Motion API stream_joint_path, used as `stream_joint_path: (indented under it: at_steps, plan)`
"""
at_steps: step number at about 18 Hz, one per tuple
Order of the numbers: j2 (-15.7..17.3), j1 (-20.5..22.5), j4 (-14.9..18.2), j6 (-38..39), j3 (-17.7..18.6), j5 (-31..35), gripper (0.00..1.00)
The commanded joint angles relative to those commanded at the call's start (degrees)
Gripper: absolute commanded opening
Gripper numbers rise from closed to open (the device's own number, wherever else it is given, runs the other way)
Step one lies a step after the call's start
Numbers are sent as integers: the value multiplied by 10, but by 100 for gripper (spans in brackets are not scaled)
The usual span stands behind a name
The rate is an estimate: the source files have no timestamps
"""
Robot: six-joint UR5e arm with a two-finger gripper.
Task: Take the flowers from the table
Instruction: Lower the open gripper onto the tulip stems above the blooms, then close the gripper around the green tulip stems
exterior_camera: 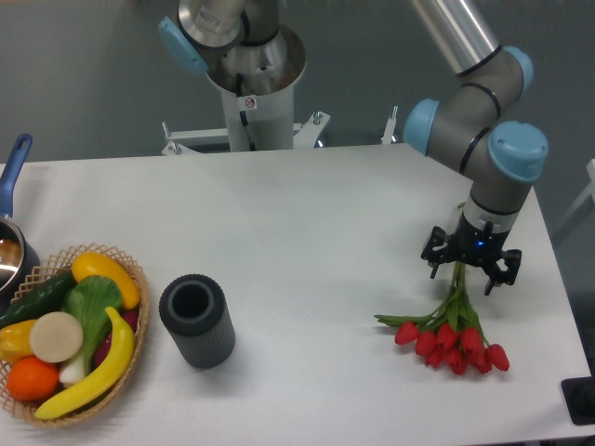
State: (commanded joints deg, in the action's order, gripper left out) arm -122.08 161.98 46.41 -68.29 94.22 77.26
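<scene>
The flowers (453, 336) are a small bunch of red tulips with green stems and leaves. They lie on the white table (307, 242) near its right front, heads toward the front edge. The stems run up and back under my gripper (463, 277). The gripper hangs over the stem ends, pointing down. Its two black fingers (434, 268) stand apart on either side of the stems. The very ends of the stems show just behind the gripper body.
A dark grey cylindrical cup (195, 321) stands left of centre near the front. A wicker basket (130, 279) of fruit and vegetables sits at the front left. A pot with a blue handle (13, 177) is at the left edge. The arm's base (251, 84) is behind the table.
</scene>
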Motion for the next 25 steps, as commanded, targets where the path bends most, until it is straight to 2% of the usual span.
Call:
stream_joint_path:
  at_steps: [20, 21, 25]
  plan:
    - [-25, -3, -1, -4, -13, 1, 100]
    - [-25, -3, -1, -4, -13, 1, 97]
    - [-25, -3, -1, -4, -14, 0, 65]
